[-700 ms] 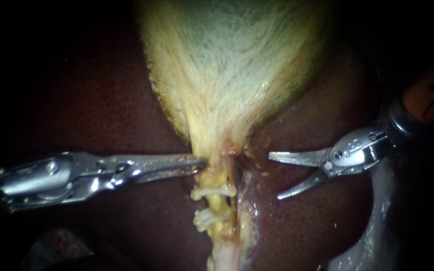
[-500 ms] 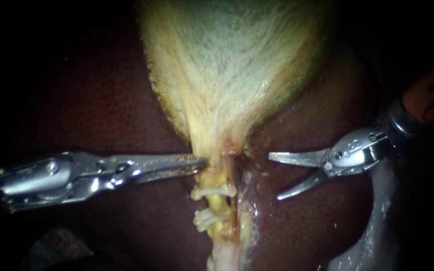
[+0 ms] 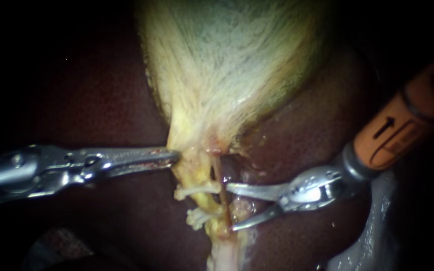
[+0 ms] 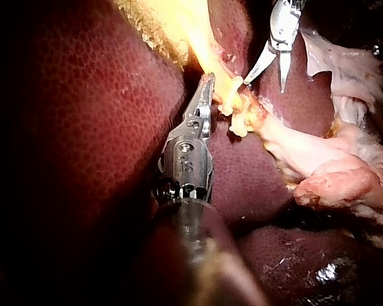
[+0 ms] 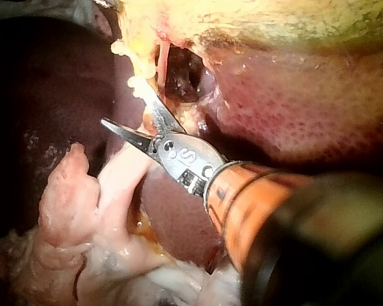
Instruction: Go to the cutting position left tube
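Reddish tube (image 3: 221,176) beside right instrument (image 3: 229,207), jaws parted; unseen from left wrist.

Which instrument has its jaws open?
The right instrument, the one with the orange collar: a clear gap shows between its jaws. The left instrument has its jaws shut on the gallbladder.

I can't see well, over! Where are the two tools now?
Left instrument shut on gallbladder. Right instrument open, tips at tube. Clips right beside.
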{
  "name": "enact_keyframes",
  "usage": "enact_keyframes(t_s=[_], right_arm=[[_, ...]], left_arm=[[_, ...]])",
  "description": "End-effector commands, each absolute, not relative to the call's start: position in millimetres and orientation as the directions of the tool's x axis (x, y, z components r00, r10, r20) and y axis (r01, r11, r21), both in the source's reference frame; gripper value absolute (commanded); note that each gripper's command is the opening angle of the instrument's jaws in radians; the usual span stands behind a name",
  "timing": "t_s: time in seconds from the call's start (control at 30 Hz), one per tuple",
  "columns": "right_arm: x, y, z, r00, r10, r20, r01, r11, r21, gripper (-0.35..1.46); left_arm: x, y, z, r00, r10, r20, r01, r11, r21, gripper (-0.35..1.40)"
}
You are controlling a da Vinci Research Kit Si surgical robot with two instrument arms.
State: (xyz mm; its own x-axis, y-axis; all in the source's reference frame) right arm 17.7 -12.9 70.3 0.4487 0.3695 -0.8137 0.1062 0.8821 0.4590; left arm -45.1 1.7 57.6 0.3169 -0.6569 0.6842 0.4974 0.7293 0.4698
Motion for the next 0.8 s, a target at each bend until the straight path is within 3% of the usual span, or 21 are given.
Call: enact_keyframes(t_s=[0.03,0.8], right_arm=[[17.9,-13.0,70.5,0.451,0.370,-0.812,0.110,0.880,0.462,1.43],[17.2,-12.1,73.8,0.527,0.347,-0.776,0.083,0.888,0.453,1.41]], left_arm=[[-45.1,1.6,57.4,0.316,-0.657,0.684,0.498,0.729,0.470,-0.35],[-45.4,0.7,55.6,0.310,-0.658,0.686,0.505,0.725,0.468,-0.35]])
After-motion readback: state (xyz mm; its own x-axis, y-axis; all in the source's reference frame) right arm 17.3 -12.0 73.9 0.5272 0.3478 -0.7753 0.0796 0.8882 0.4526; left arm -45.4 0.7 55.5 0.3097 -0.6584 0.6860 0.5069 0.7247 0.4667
